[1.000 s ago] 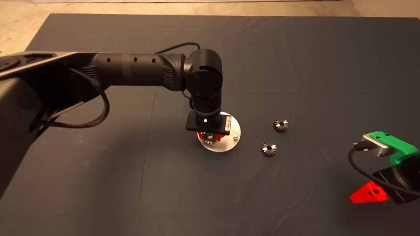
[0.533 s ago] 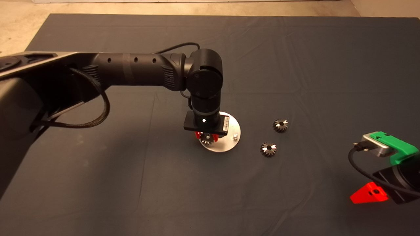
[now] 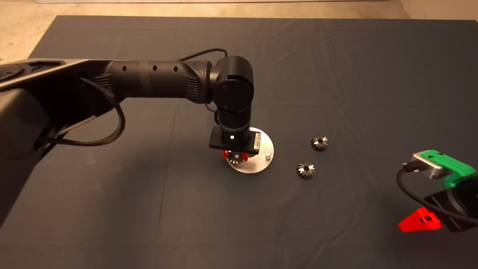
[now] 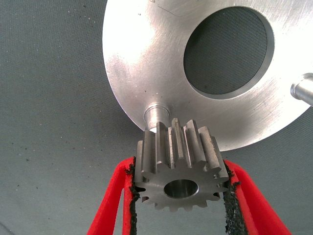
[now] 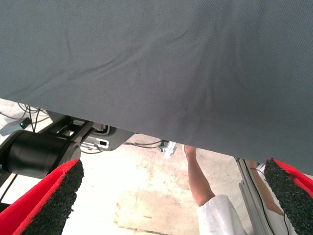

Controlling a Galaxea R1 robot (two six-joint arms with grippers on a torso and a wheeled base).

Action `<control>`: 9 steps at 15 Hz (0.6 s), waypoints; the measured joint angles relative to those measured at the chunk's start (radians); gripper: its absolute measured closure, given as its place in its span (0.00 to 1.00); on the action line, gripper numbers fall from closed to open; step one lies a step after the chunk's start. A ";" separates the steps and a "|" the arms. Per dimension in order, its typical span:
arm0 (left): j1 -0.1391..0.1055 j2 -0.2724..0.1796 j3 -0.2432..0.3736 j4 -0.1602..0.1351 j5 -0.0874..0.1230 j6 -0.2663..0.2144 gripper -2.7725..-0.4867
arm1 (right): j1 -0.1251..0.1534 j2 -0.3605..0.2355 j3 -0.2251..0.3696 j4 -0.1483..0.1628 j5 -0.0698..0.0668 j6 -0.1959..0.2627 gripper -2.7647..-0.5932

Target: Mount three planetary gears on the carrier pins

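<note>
Silver metal shows at the centre of the dark mat (image 3: pixel 112 194) covering the desk: a flat round plate (image 3: pixel 266 145) with a central hole, over which the left tool (image 3: pixel 235 155) hangs at the end of the arm reaching in from the left. Its two red fingers (image 4: pixel 113 196) are clamped on one planetary gear (image 4: pixel 179 170), the black pads pressing the teeth on both sides; the gear is held tilted, its bore facing the wrist camera. It sits just beside one carrier pin (image 4: pixel 156 114) at the plate's rim, the gear's upper teeth overlapping the pin's tip in the wrist view, but the bore is not over the pin. A second pin (image 4: pixel 304 88) stands at the plate's far side from the first, and one bare pin (image 3: pixel 267 155) shows in the head view. Two more gears lie on the mat to the right of the plate, well apart from the left tool: one nearer (image 3: pixel 305 169), one farther (image 3: pixel 319 142). The right tool (image 5: pixel 171 196) waits at the lower right edge, its fingers spread apart with nothing between them; beyond the mat's edge its view shows floor and a person's leg (image 5: pixel 203 183).
</note>
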 joint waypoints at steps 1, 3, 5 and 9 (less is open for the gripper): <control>0.000 0.000 -0.004 0.000 0.000 0.000 0.84 | 0.000 0.000 0.000 0.000 0.000 0.000 0.01; 0.000 0.000 -0.008 -0.001 0.000 0.000 0.84 | 0.000 0.000 0.000 0.000 0.000 0.000 0.01; 0.000 0.000 -0.010 -0.001 0.000 0.000 0.84 | 0.000 0.000 0.000 0.000 0.000 0.000 0.01; -0.001 0.000 -0.012 -0.001 0.000 0.000 0.84 | 0.000 0.000 0.000 0.000 0.000 0.000 0.01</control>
